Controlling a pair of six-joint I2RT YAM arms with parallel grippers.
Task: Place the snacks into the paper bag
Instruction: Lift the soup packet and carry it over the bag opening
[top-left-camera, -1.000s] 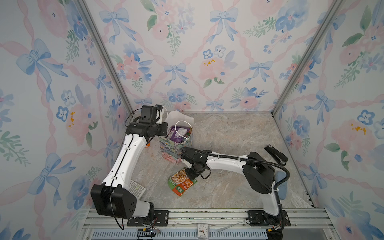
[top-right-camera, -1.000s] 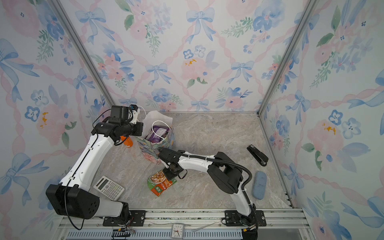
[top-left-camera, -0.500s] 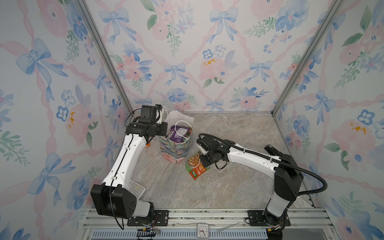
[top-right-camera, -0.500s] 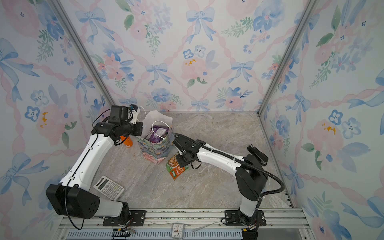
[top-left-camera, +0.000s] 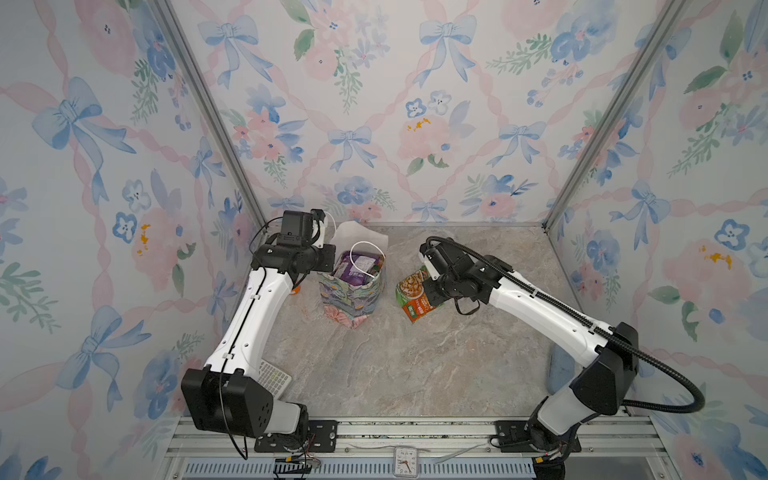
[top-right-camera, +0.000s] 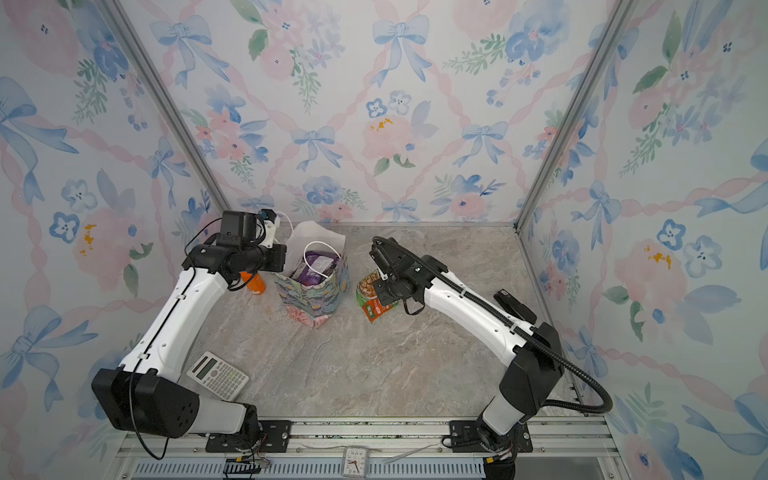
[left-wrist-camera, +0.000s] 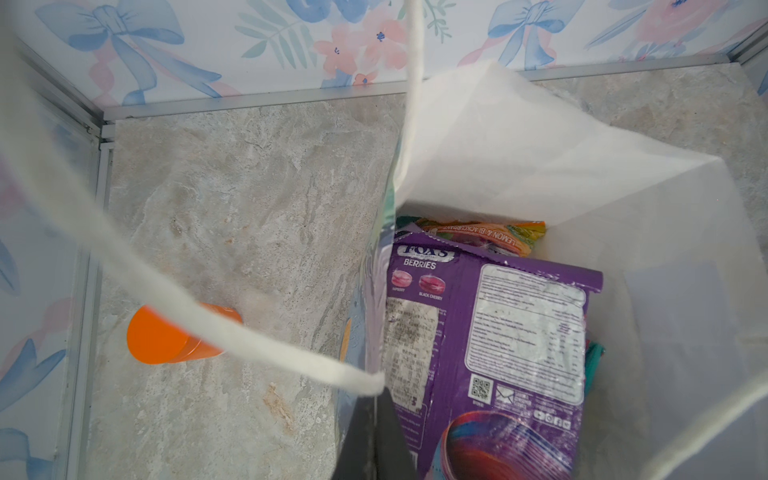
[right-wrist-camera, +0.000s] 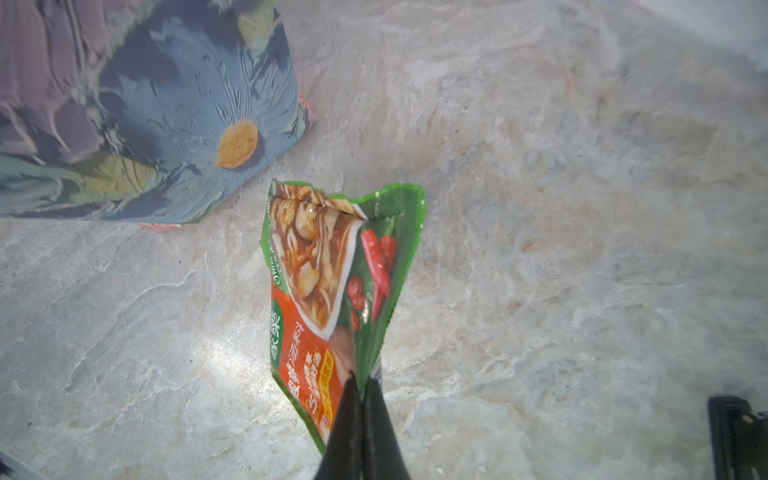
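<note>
**Snack run:** The right gripper (right-wrist-camera: 361, 388), jaws pinched tight on one corner of the green-orange noodle packet (right-wrist-camera: 332, 282), holds it dangling over the marble-look tabletop (right-wrist-camera: 540, 249). In both top views the packet is at the 3 o'clock side of the paper bag (top-left-camera: 353, 299), near it but apart. The left gripper (left-wrist-camera: 376, 403) has its jaws closed on the bag's rim at its 9 o'clock side, where a white cord handle (left-wrist-camera: 208, 328) joins. The bag stands upright, mouth open. Inside, a purple packet (left-wrist-camera: 498, 332) lies over a yellow packet (left-wrist-camera: 490, 239) and a teal packet (left-wrist-camera: 594, 357). An orange-capped bottle (left-wrist-camera: 166, 336) sits outside — at the bag's 9 o'clock.
</note>
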